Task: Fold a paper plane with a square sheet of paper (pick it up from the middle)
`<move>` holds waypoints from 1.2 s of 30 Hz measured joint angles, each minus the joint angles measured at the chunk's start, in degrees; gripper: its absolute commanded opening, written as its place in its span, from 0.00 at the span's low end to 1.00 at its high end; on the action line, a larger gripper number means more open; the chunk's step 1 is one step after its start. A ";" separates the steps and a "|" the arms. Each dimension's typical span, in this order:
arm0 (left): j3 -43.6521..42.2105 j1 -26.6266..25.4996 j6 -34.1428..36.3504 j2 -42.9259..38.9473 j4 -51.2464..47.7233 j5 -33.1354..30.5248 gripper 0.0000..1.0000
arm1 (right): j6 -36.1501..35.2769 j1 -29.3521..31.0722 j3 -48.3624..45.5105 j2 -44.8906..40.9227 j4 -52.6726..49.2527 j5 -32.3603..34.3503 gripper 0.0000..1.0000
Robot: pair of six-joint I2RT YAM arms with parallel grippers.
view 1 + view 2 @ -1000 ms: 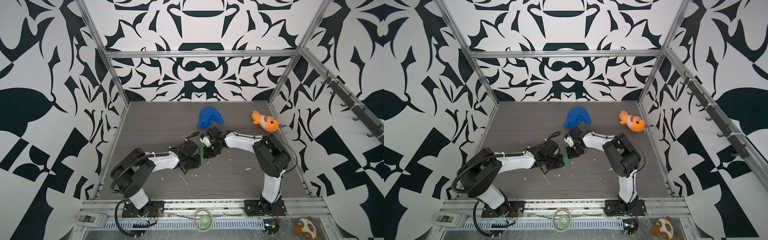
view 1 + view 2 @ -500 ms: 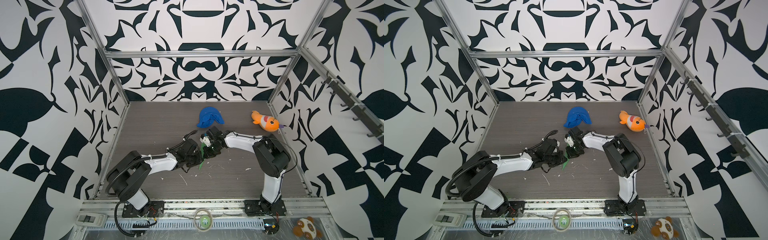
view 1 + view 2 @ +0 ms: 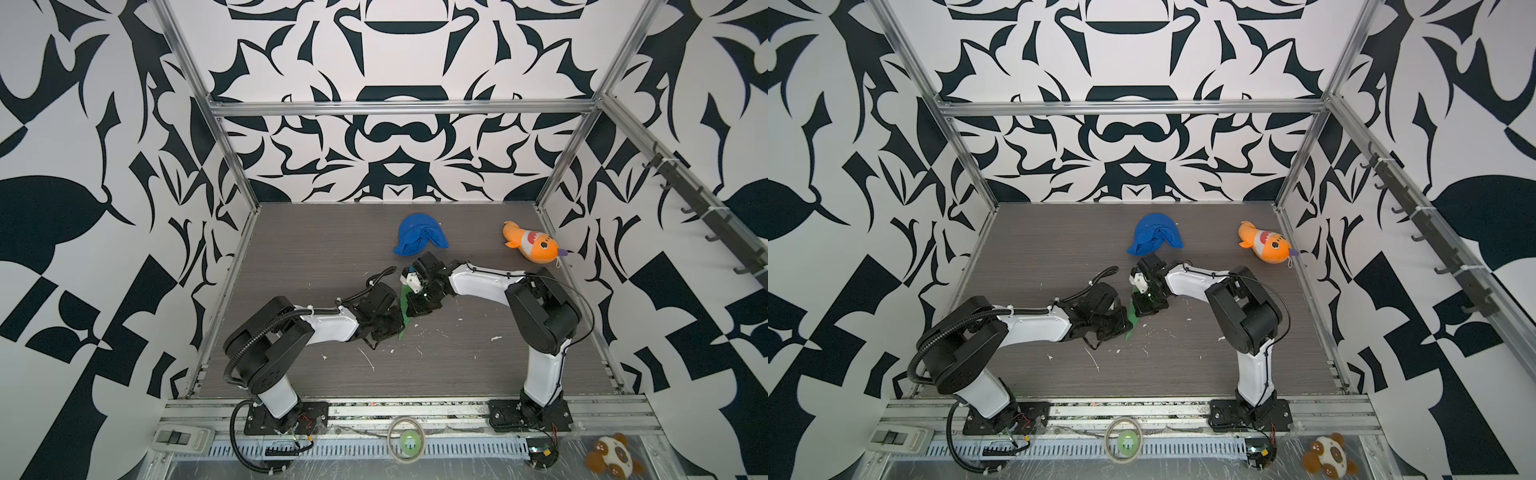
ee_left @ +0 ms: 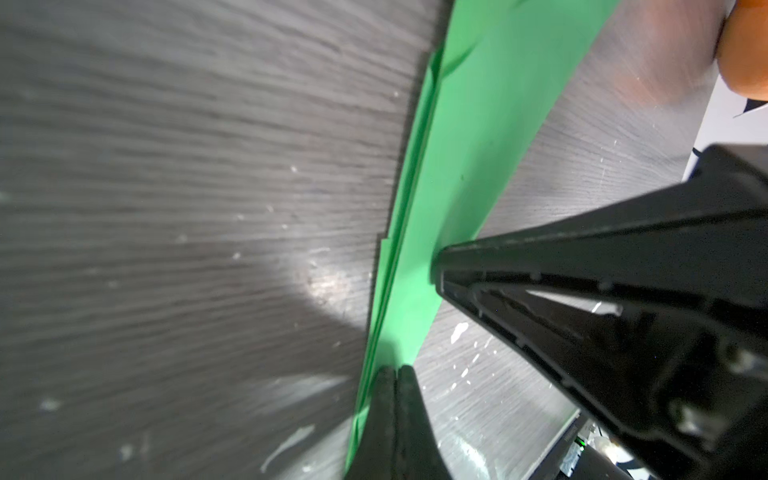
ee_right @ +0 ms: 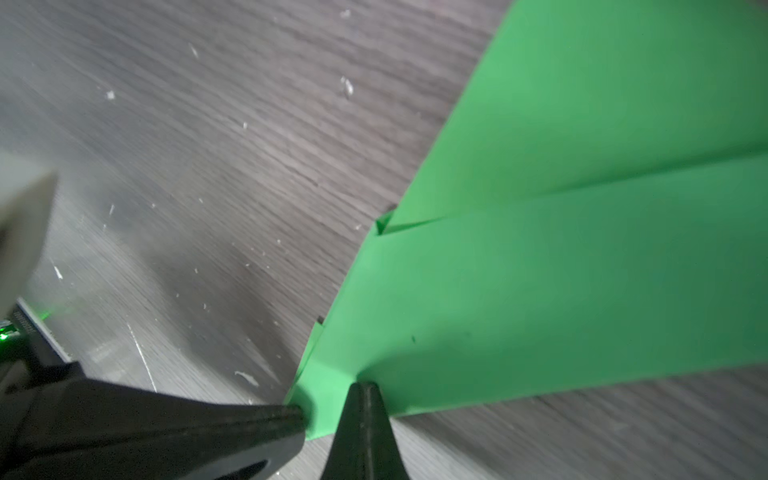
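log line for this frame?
stage: mid-fold | paper plane: folded narrow, flat on table | left gripper: jaws shut, tip on plane | right gripper: jaws shut, tip on plane

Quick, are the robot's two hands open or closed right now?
Left hand: closed, tip on the folded green paper; pinching or pressing cannot be told.
Right hand: closed, tip on the same paper; likewise unclear.
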 measured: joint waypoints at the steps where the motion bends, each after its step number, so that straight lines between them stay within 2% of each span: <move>1: 0.00 -0.22 -0.09 0.00 -0.11 -0.02 0.00 | 0.07 0.00 0.00 0.02 0.00 -0.04 0.00; 21: -2.51 -3.85 -1.57 -4.26 -5.49 -0.52 0.00 | 1.38 -0.02 0.46 0.37 -0.50 0.02 0.00; 29: -4.28 -3.91 -1.77 -8.57 -8.92 -1.20 0.01 | 1.79 -0.02 0.55 0.42 -0.59 0.04 0.00; 36: -0.83 -2.16 -1.29 -8.33 -7.61 -2.34 0.01 | 2.75 -0.02 0.57 0.52 -0.59 0.02 0.00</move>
